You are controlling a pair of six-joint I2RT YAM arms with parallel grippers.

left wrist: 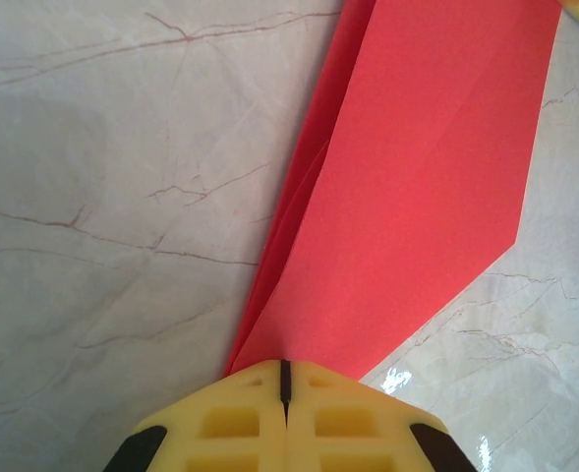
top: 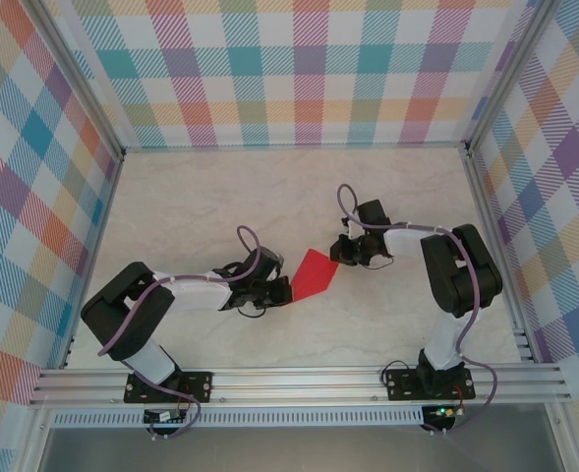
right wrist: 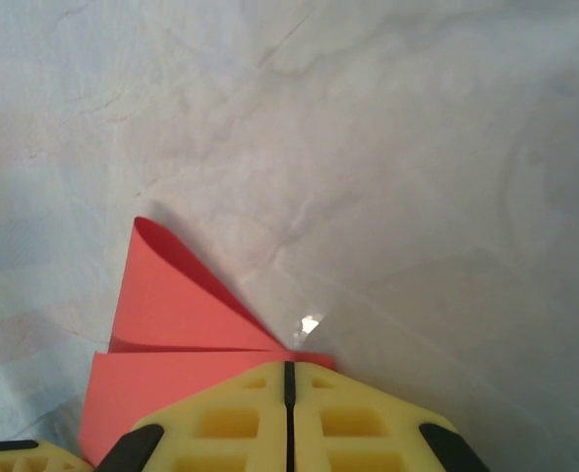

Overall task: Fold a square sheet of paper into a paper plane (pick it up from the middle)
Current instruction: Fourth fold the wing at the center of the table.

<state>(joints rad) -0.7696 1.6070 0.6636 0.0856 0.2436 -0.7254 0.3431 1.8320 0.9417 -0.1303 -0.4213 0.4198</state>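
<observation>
Left gripper [top: 275, 289], the nearer of the two to the table's near edge, has its yellow fingers pressed together on the near-left end of the square sheet of paper [top: 315, 273]. In its wrist view the tips meet right over the red edge, and at least two layers fan out beyond them. The sheet lies about mid-table [top: 220, 187], between the arms. Its outline is not square: it reads as a folded, five-sided piece with a faint crease along its length. Farther back, the right gripper [top: 345, 252] is likewise clamped on the paper's far-right end, where its wrist view shows a flap curled over but not flattened.

My judgement is that the early folds are made and one fold is in hand. Pressing that flap flat, narrowing the body to a pointed nose and forming the wings all remain, so the work looks roughly midway at best.
</observation>
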